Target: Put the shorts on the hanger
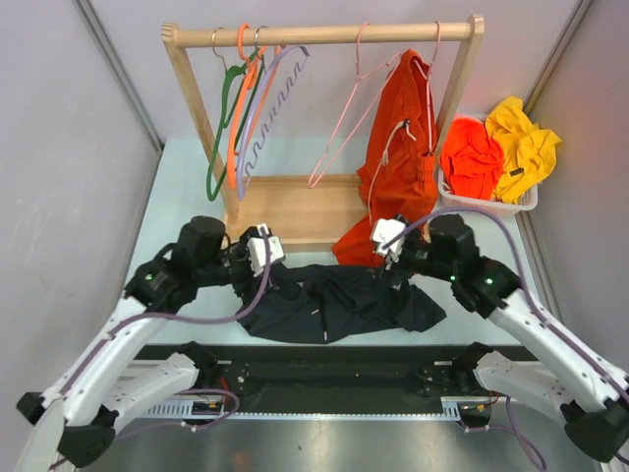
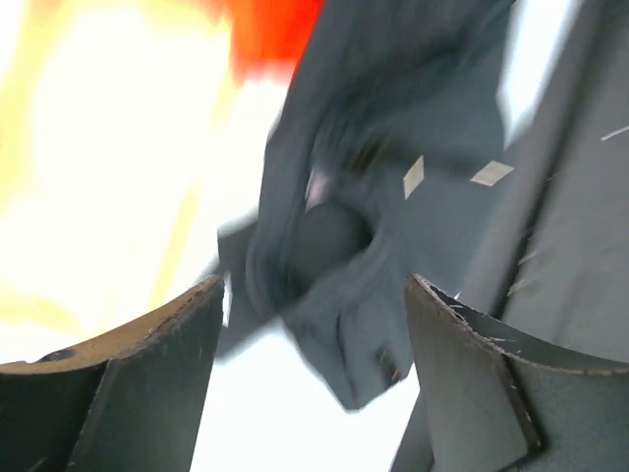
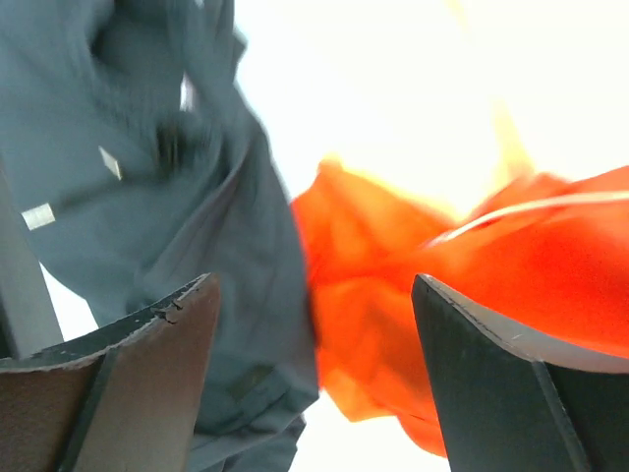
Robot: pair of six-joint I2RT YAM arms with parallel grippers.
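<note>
The shorts point(image 1: 339, 300) lie crumpled between both parted jaws, seemingly ungripped.

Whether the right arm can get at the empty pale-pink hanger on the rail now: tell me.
Probably yes. The right pincer is open and empty by the dark shorts, and the pale-pink hanger hangs bare. The hung orange shorts crowd its direct line, so it should swing left of them.

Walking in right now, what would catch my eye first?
The bright orange garment hanging from the wooden rack at the back stands out most. Nearer, dark shorts lie spread on the table, and a white basket of bright clothes sits far right.
</note>
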